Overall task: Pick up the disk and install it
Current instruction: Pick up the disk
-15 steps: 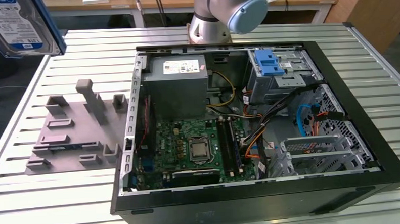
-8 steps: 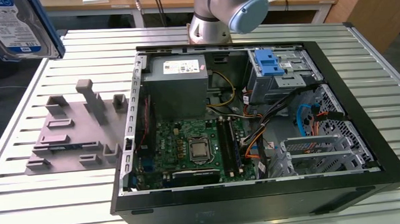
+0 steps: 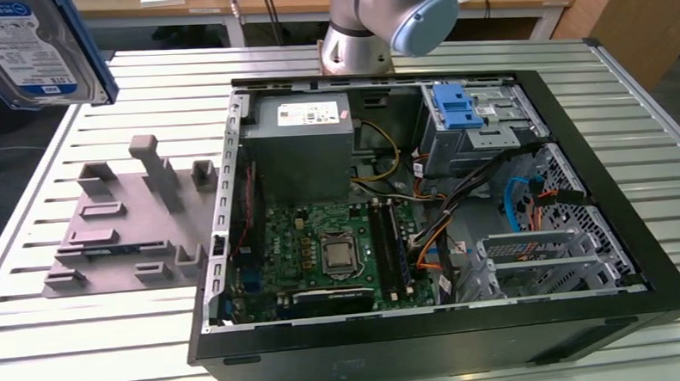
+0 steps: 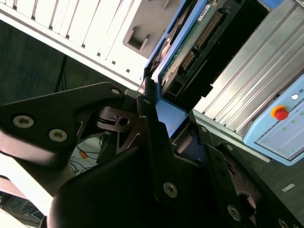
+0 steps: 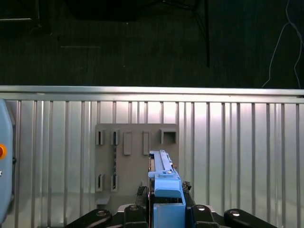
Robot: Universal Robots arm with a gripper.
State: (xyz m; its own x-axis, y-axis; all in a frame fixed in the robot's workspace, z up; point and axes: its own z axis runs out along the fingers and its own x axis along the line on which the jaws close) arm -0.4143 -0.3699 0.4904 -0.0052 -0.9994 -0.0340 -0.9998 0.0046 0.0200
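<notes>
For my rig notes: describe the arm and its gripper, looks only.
The arm is silver-grey tubing with a rounded light-blue joint cap. The gripper is matte black, built from flat angular plates fixed with silver screw heads.

the case [image 3: 439, 350] lies on the table [image 3: 94, 339], the arm base [image 3: 357, 48] just behind it. inside, the power supply [image 3: 303, 140] sits behind the board [image 3: 319, 252], with the drive cage [image 3: 475, 120] toward the exterior view's right. a plate [image 3: 113, 243] lies beside the case on the exterior view's left. the disk [image 3: 30, 49] hangs in the air on that side, well apart from the case.
</notes>
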